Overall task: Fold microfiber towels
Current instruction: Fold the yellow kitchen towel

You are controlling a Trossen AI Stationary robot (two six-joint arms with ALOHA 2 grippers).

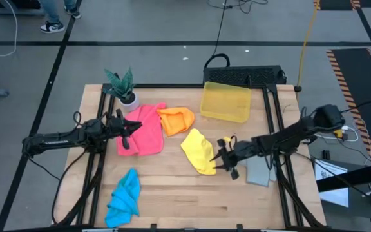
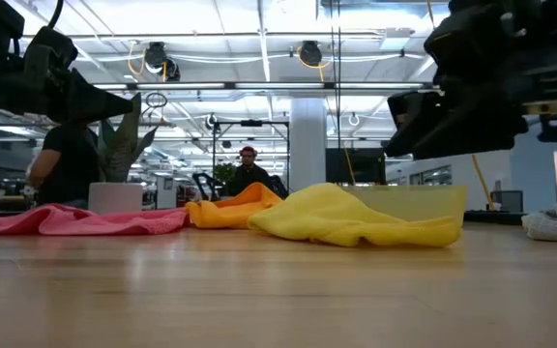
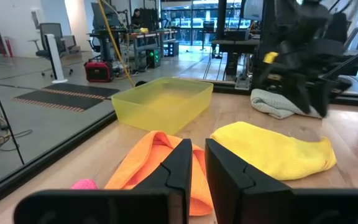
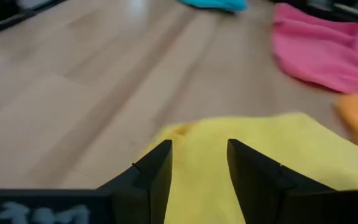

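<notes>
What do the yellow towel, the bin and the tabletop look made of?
Yellow towel: soft matte cloth, likely microfiber; it slumps in rounded folds. Yellow bin: translucent plastic, smooth; light shows through its walls. Table: pale wood planks, visible grain and seams, slight satin sheen.

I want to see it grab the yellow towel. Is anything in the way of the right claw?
Nothing visible. The right gripper hangs with its fingers apart just over the yellow towel, with only air between them. The orange towel lies off to the side.
</notes>
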